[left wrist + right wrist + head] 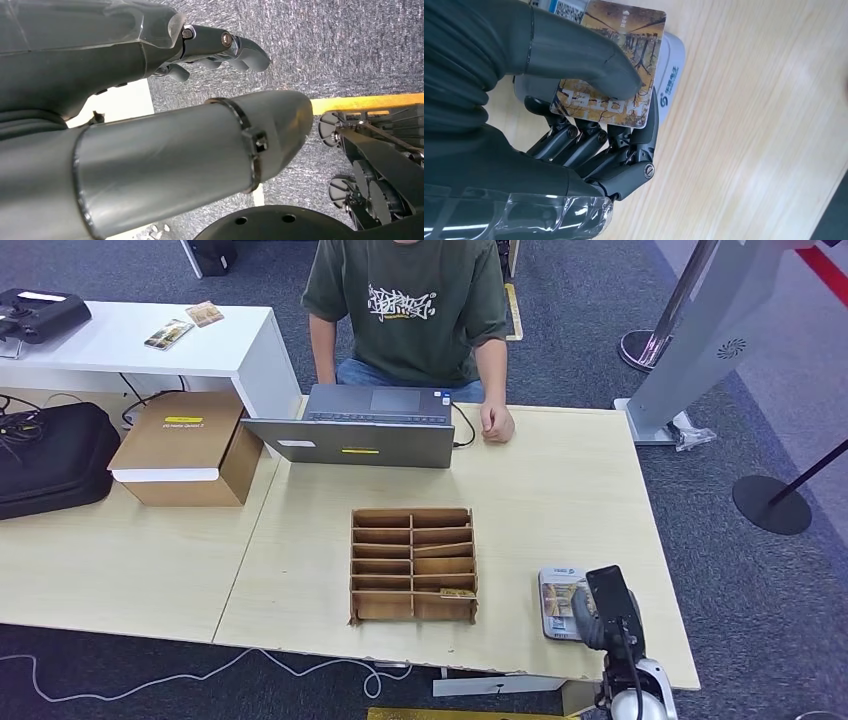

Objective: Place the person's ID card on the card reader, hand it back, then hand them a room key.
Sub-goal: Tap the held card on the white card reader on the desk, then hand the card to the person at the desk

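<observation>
Presently the right hand (589,125) pinches the ID card (616,60) between thumb and fingers over the white card reader (560,602) at the table's (560,500) five o'clock corner, the compartmented key box (412,564) centre, left hand (220,47) empty, fingers extended.

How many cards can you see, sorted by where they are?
Held by the right hand over the card reader: 1 card
In the wooden organizer: 1
On the white table: 2
Total: 4
</observation>
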